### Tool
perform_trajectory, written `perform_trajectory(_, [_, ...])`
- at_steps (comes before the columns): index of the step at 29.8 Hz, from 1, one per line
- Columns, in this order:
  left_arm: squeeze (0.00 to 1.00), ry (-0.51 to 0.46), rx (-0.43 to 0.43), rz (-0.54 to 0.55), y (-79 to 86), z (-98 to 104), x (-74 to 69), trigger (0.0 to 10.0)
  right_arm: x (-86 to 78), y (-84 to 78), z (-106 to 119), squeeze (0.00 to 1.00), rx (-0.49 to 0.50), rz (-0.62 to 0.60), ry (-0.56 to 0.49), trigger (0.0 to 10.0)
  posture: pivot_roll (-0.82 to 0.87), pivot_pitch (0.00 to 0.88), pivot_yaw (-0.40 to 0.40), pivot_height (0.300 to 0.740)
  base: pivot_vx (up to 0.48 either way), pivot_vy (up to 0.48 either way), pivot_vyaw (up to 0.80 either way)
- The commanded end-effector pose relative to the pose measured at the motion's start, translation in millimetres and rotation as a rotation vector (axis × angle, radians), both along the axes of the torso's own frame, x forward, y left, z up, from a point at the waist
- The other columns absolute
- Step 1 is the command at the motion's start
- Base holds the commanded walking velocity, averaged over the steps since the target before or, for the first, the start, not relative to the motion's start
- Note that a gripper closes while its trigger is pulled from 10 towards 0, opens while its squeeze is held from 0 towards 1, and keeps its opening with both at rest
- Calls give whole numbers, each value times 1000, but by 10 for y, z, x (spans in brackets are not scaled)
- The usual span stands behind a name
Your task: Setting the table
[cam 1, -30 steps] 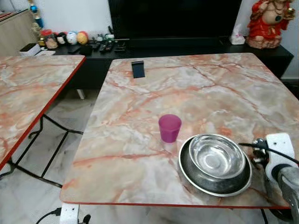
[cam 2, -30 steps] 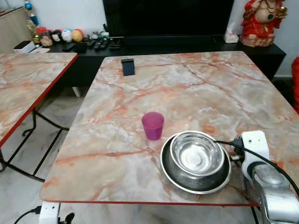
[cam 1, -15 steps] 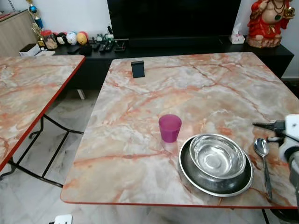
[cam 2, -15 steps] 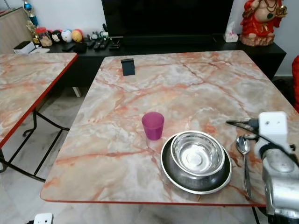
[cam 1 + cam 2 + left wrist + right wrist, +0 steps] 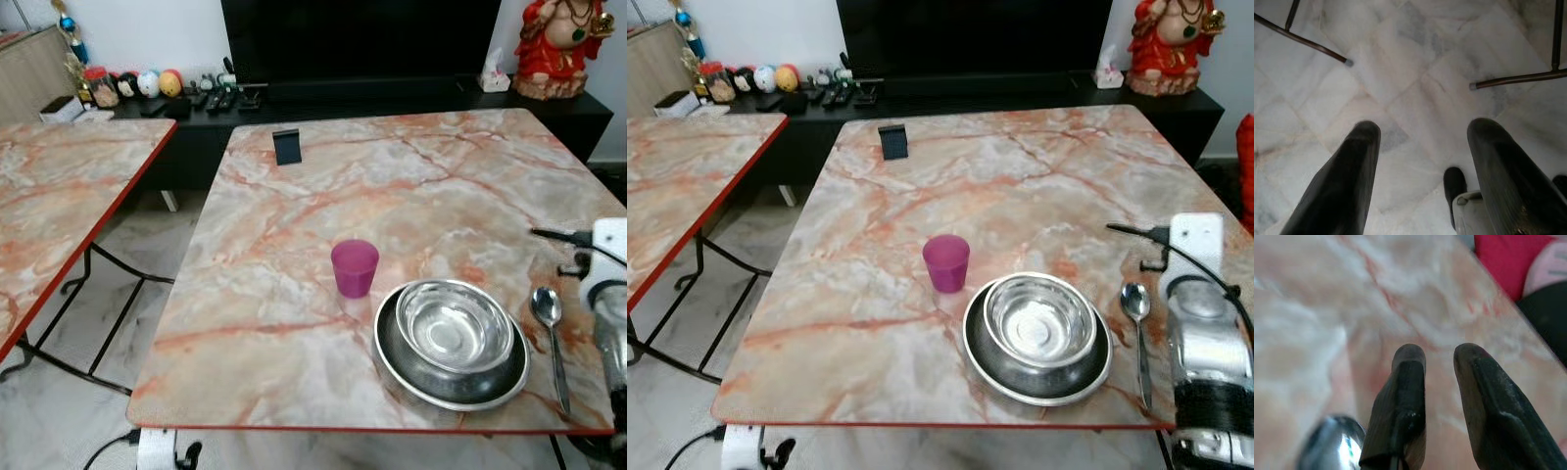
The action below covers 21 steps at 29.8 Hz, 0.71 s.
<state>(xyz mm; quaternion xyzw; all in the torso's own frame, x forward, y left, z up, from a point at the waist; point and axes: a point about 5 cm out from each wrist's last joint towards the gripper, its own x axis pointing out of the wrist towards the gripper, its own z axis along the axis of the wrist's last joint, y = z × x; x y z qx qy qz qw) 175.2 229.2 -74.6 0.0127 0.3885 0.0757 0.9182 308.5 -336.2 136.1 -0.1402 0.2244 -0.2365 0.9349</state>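
Marble-patterned table [image 5: 294,323] carries my steel bowl [image 5: 453,327] on its steel plate [image 5: 411,377], pink plastic cup [image 5: 354,267], silver spoon [image 5: 552,333]; my right gripper [image 5: 1439,361] hangs empty, slightly parted, beside the spoon.

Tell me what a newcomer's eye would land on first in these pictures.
First the place setting at the near right of the marble table: a shiny steel bowl nested in a steel plate, with a spoon lying to its right and a purple cup standing to its left. Next, the right gripper just above the tabletop beside the spoon, jaws slightly apart and holding nothing.
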Motion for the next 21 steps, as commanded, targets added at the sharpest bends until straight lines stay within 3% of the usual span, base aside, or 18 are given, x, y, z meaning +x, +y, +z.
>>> perform_trajectory(1, [0, 49, 5, 26, 97, -44, -128, 10000, 62, 22, 20, 0, -9, 10, 0, 10000, -150, 0, 80, 732, 0, 0, 0])
perform_trajectory(6, [0, 97, 6, 42, 170, -86, -263, 10000, 100, 50, -30, 0, -14, 15, 31, 10000, -145, 0, 84, 732, 0, 0, 0])
perform_trajectory(12, [0, 122, 3, 50, 222, -105, -346, 10000, 64, -69, -69, 0, -38, -6, 76, 10000, -149, 0, 90, 732, 0, 0, 0])
perform_trajectory(21, [0, 161, -22, 42, 222, -132, -398, 10000, -68, -214, -12, 0, -159, 48, 161, 10000, -163, 0, 94, 732, 0, 0, 0])
